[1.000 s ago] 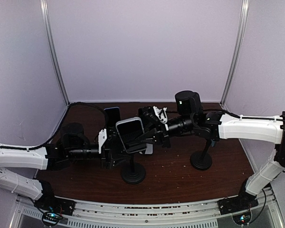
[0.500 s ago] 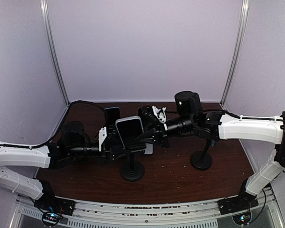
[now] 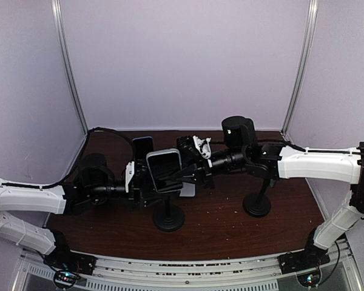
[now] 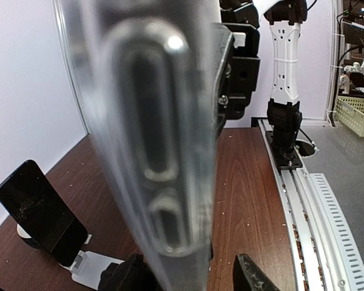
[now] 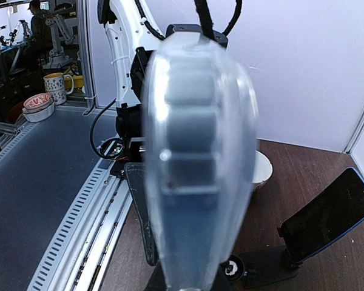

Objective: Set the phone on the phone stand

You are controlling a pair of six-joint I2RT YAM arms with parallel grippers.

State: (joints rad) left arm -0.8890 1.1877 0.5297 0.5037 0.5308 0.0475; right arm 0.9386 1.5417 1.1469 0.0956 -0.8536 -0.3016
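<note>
Phone (image 3: 165, 171) nudged left | left gripper (image 3: 149, 182), right gripper (image 3: 183, 176) both clamp it | second phone (image 3: 143, 145) behind | two pole stands (image 3: 168, 218)

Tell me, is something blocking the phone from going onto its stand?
Nothing visible is in the way. The phone sits right above the black stand, whose top is hidden behind it, so I cannot tell if they touch.
</note>
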